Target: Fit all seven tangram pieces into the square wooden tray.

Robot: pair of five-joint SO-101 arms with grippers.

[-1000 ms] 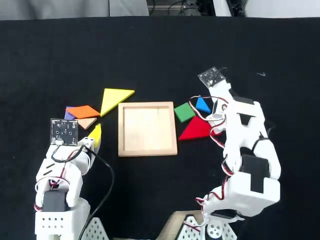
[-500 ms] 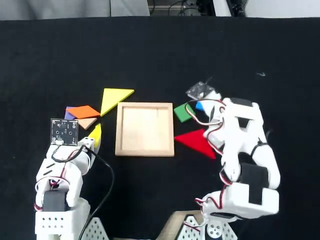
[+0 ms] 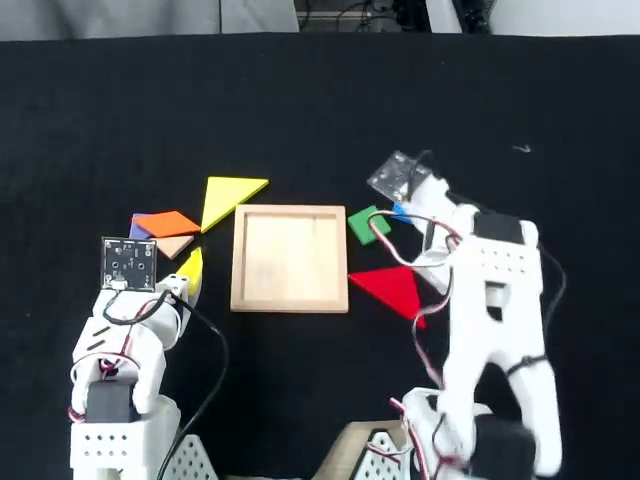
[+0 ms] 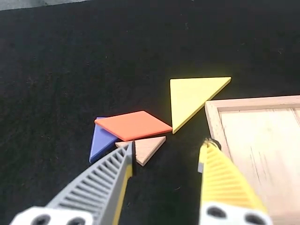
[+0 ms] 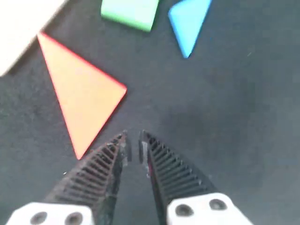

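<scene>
On the black-clothed table [image 3: 300, 100], the square wooden tray [image 3: 290, 211] lies flat at centre, no pieces inside.

Pieces L of tray:
- Lg yellow triangle [image 3: 228, 196] at the tray's far-L corner, touching the rim.
- Orange parallelogram [image 4: 133, 125] next over, lying across an edge of the purple-blue triangle [image 4: 100, 144].
- Tan triangle [image 4: 149, 147] touching the orange piece on its near side.

Pieces R of tray:
- Green square [image 3: 365, 225] just beside the far-R corner.
- Blue triangle [image 5: 187, 21] near the green one, not touching; partly covered by the R arm [image 3: 495, 300] in the high view.
- Lg red triangle [image 5: 79, 96] close to the tray's R rim, one point toward the tray, long taper toward the arm.

L arm [image 3: 125, 340]: folded back at the near-L of the table, wrist aimed at the far edge. L gripper [image 4: 168, 149] sits low over bare cloth between tan triangle and the tray's L rim. Its fingers [image 4: 115, 171] are partly open, nothing between them.

R arm: base near-R, upper links stretched fwd, wrist over the area R of the tray. R gripper [image 5: 132, 137] points down at cloth just beside the red triangle's tapered end; contact cannot be judged. Fingers drawn almost together, thin gap only, holding nothing
</scene>
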